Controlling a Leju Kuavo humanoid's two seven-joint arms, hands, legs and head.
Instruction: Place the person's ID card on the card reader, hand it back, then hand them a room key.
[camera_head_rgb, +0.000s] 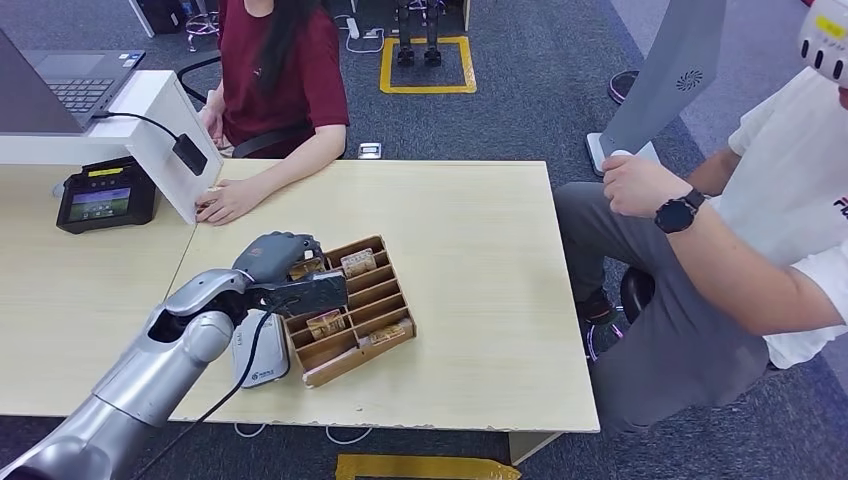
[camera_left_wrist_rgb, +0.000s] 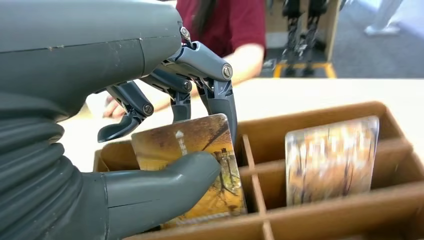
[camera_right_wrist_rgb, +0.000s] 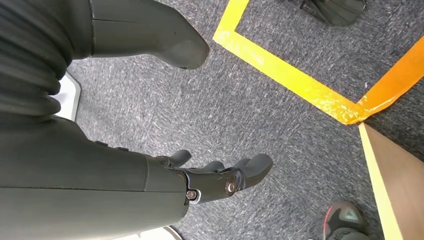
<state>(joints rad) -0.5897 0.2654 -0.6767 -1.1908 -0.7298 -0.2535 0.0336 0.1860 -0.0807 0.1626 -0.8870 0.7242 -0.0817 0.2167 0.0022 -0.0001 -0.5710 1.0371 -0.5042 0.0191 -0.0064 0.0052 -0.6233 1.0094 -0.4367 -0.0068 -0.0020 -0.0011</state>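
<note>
The left robot hand (camera_left_wrist_rgb: 165, 150) pinches a printed amber room key card (camera_left_wrist_rgb: 200, 160) standing in the brown wooden slotted tray (camera_head_rgb: 350, 310) on the worktop (camera_head_rgb: 480, 280). Key-picking step, I judge; next, lift and offer it. The right robot hand (camera_right_wrist_rgb: 220, 180) hangs spread.

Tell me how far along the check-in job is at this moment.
The ID steps cannot be judged; no ID card shows on the card reader. In hand: the left hand pinches a room key standing in the wooden tray. Left: lifting it out and passing it to the person. The right hand hangs open.
</note>
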